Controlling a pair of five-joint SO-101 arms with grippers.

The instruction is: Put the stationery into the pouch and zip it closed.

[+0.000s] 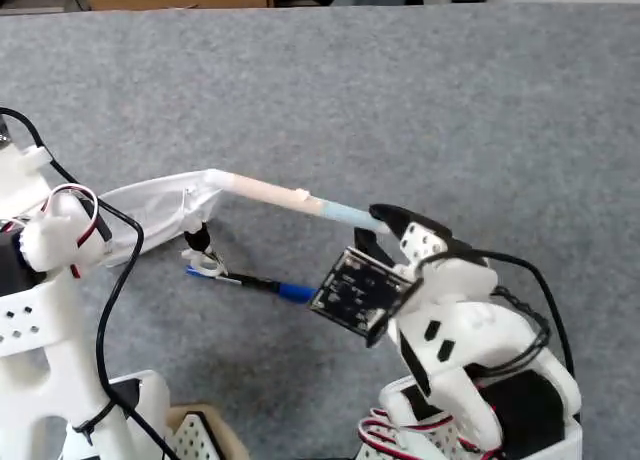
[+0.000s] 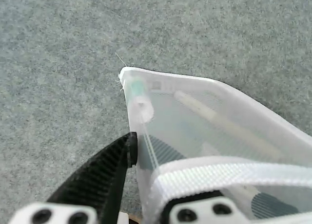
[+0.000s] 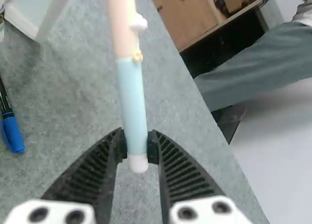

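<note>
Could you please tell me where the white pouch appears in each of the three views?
High view: the pouch lies at the left, the pen's pink end at its corner.
Left wrist view: the pouch is close up, its see-through side facing the camera.
Right wrist view: a pale corner to the left of the pen.
Shared landmark: the grey table.

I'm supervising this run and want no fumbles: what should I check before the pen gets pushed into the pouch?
1. Right gripper clamped on the pastel pen: ok.
2. Left gripper holding the pouch: ok.
3. Pen's pink end lined up with the pouch's edge: ok, they meet in the high view.
4. Pouch mouth open wide enough to take the pen: cannot tell.
5. All stationery packed: not ok, a blue pen lies on the table outside the pouch.
</note>
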